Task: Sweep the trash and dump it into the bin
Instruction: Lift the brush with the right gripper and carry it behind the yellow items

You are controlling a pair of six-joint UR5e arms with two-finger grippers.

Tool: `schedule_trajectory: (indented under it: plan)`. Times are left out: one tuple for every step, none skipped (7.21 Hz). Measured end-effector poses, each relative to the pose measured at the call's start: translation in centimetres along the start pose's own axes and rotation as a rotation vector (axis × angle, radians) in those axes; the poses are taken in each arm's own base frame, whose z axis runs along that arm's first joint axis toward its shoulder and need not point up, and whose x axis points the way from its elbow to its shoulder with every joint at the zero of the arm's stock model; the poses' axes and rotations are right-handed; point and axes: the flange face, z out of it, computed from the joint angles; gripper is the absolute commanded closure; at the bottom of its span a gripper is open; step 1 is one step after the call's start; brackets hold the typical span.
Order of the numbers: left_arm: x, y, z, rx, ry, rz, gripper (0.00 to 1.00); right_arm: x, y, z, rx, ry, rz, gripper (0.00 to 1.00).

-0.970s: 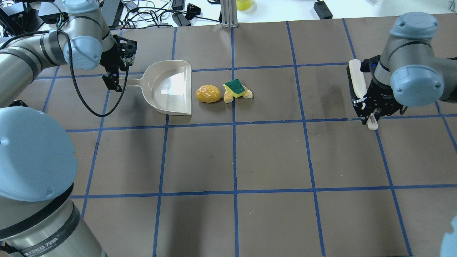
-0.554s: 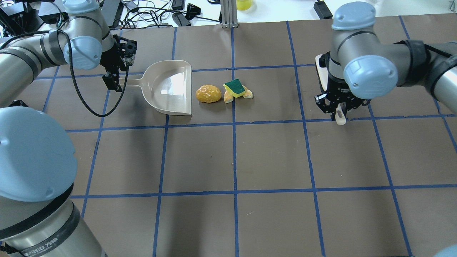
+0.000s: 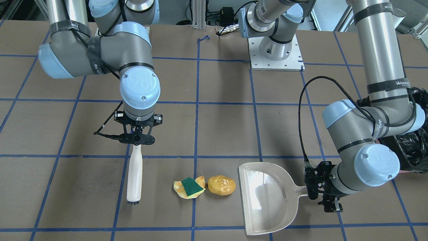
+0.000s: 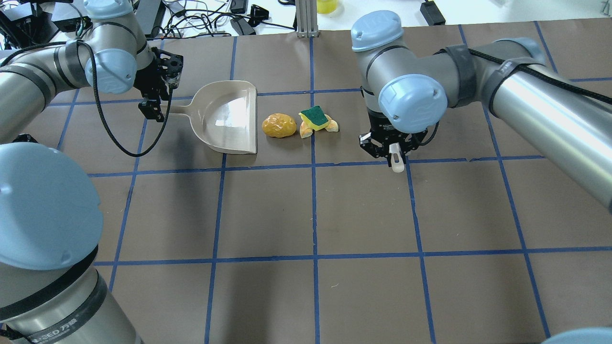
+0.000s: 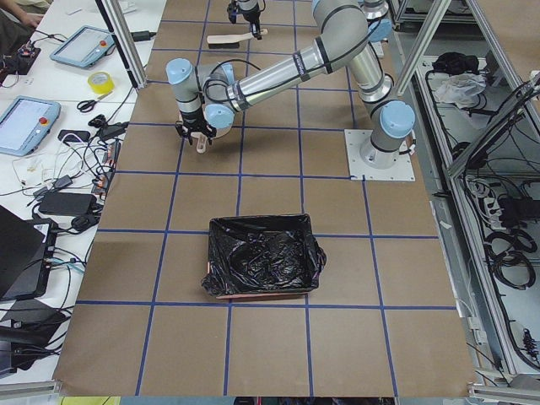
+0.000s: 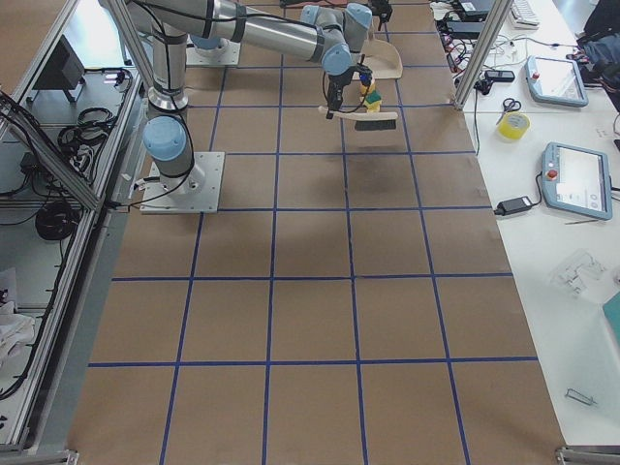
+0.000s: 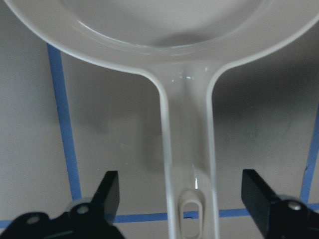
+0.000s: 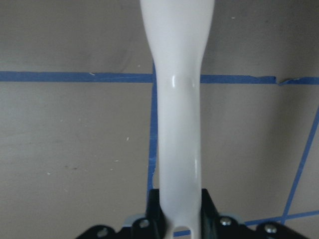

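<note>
The trash lies in a row on the table: a golden-brown potato-like lump (image 4: 279, 125), a yellow sponge wedge with a green face (image 4: 314, 117) and a pale peel piece (image 4: 333, 126) under the sponge. A beige dustpan (image 4: 224, 117) lies just left of the lump, its mouth facing it. My left gripper (image 4: 154, 106) is open, with its fingers (image 7: 107, 193) on either side of the dustpan handle (image 7: 187, 149). My right gripper (image 4: 393, 152) is shut on a white brush (image 3: 134, 177), just right of the trash. The bin (image 5: 261, 266), black-lined, stands beyond my left arm.
The bin's black bag also shows at the right edge of the front view (image 3: 413, 147). Cables and devices lie past the table's far edge (image 4: 210, 21). An aluminium post (image 4: 306, 19) stands at the far middle edge.
My right arm has swept left across the table with the brush, from the far right to just beside the trash. The left arm, dustpan and trash have not moved.
</note>
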Motion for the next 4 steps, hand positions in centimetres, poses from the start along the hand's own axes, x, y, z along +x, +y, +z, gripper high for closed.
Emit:
schedule_trajectory:
  plan:
    - [0.0,0.0,0.0,0.001,0.0,0.0,0.84,-2.5,0.5,0.4,-0.005,0.005,0.032,1.0]
    - [0.0,0.0,0.0,0.001,0.0,0.0,0.89,-4.6,1.2,0.6,-0.011,-0.001,0.06,1.0]
    - [-0.1,-0.1,-0.2,-0.001,-0.003,0.002,0.9,-6.3,1.8,0.6,-0.023,-0.034,0.085,1.0]
    - [-0.1,-0.1,-0.3,-0.005,-0.006,0.006,0.9,-7.5,2.2,0.6,-0.034,-0.069,0.102,1.0]
